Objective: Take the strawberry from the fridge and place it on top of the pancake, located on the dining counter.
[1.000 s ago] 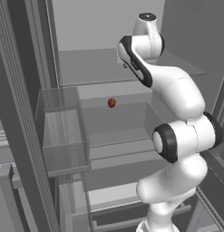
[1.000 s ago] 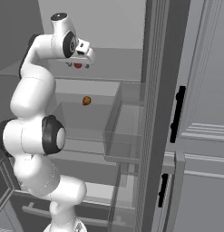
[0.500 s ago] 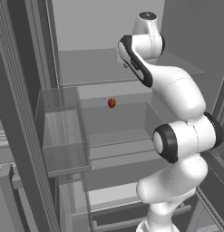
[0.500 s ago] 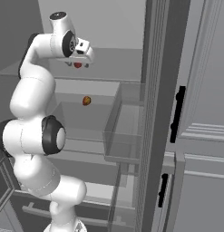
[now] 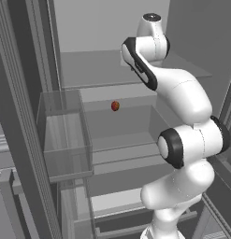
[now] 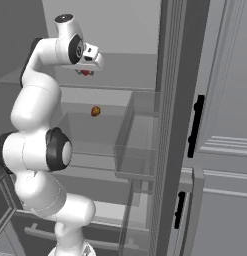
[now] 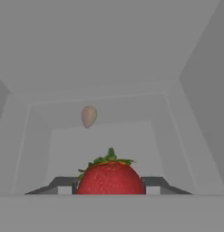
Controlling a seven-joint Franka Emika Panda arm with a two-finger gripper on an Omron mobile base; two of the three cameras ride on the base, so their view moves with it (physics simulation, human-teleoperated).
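My gripper [image 7: 109, 186] is shut on the strawberry [image 7: 110, 177], a red berry with a green leafy cap that sits between the two dark fingertips. In the right base view the strawberry [image 6: 85, 73] hangs just under the hand, with the gripper [image 6: 87, 70] held high inside the open fridge [image 6: 120, 75], above its upper pale shelf. From the left base view, the white arm reaches up into the fridge [image 5: 98, 70] and covers the hand. The pancake and the dining counter are out of view.
A small orange-red fruit [image 5: 115, 106] lies on the glass shelf below the hand, also as the fruit [image 6: 95, 111] and the fruit [image 7: 89, 116]. A clear door bin [image 5: 65, 135] sticks out on the left. Light-grey cabinets with black handles [image 6: 197, 125] stand at right.
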